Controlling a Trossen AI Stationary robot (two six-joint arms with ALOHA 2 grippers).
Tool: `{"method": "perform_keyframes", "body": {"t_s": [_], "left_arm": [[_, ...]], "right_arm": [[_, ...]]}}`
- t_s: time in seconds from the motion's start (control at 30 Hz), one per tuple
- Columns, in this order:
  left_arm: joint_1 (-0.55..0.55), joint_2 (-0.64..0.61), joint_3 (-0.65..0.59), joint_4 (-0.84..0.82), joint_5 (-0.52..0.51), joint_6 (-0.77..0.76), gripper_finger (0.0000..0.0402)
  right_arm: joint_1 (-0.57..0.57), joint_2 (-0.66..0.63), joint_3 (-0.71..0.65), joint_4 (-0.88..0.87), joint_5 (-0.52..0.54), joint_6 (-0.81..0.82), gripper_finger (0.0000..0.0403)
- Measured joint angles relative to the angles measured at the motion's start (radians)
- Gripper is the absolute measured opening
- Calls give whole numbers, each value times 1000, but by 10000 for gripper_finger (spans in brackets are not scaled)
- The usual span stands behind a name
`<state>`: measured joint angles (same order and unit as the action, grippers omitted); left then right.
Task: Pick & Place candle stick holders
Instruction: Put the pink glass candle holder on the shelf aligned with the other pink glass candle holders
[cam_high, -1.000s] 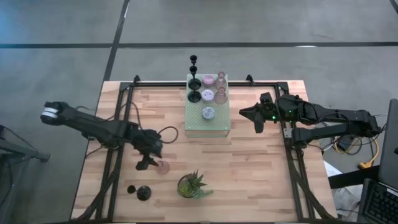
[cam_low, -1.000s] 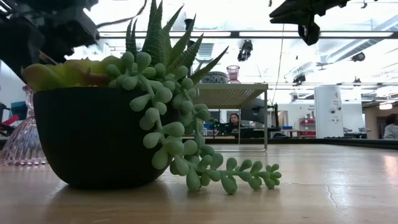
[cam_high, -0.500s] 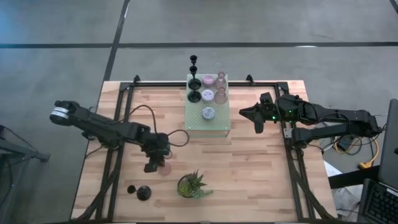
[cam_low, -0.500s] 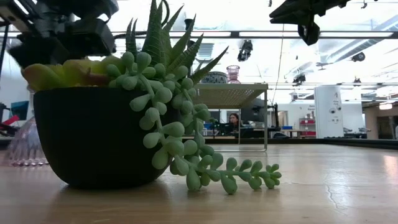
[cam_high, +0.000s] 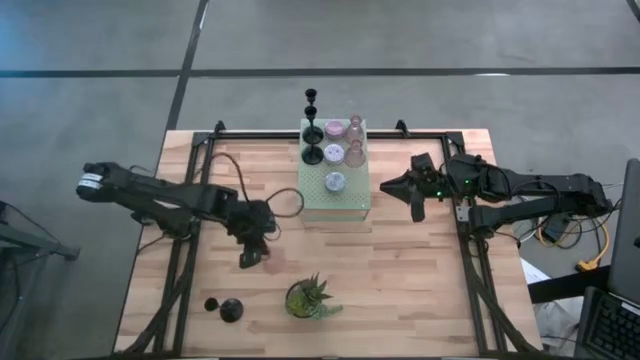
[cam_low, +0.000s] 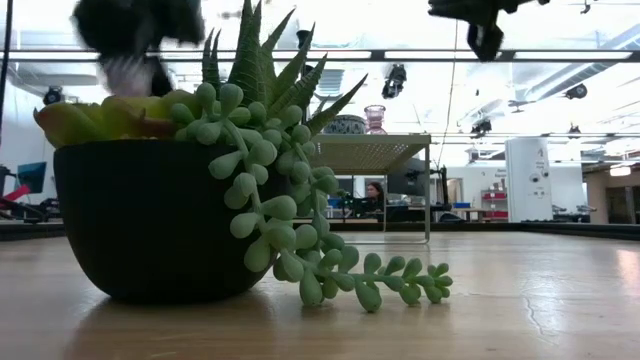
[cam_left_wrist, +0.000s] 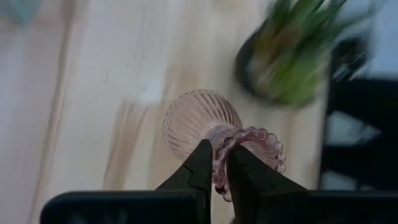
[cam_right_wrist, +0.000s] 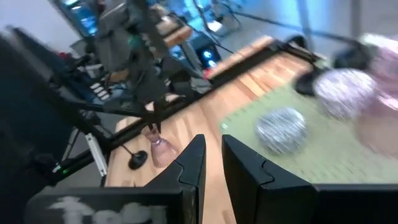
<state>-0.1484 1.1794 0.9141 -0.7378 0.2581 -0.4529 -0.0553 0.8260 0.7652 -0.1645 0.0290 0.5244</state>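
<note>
Pink glass holder (cam_left_wrist: 202, 121) in left claw (cam_left_wrist: 215, 163)

Overhead straight down, tabletop-level lens close behind the potted plant (cam_low: 150, 200) (also seen overhead), two wrist views.

A robotics lab or open workshop hall is showing here. A wooden table (cam_high: 400, 290) on a black frame (cam_high: 195, 160) is sitting on a grey concrete floor (cam_high: 100, 60), with cables (cam_high: 560, 232) trailing off one side. Across the table, ceiling lights (cam_low: 560, 55) are glowing over benches, a white cabinet (cam_low: 527, 178) and a person (cam_low: 376, 193) sitting at a desk.
</note>
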Motion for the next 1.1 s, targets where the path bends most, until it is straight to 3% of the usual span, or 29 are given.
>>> {"method": "perform_keyframes", "body": {"t_s": [0.2,0.43,0.6,0.73,1.1], "left_arm": [[50,-37,182,-13,-23,-127,30],[177,-21,363,-17,-152,-183,30],[240,-12,415,-11,-195,-184,30],[257,-12,422,27,-209,-170,30],[272,-15,422,49,-212,-139,30]], "right_arm": [[113,98,31,182,98,-143,47],[228,320,234,167,275,-348,47],[250,506,453,9,319,-488,47],[242,639,635,-178,340,-445,58],[216,902,1001,-367,399,-475,161]]}}
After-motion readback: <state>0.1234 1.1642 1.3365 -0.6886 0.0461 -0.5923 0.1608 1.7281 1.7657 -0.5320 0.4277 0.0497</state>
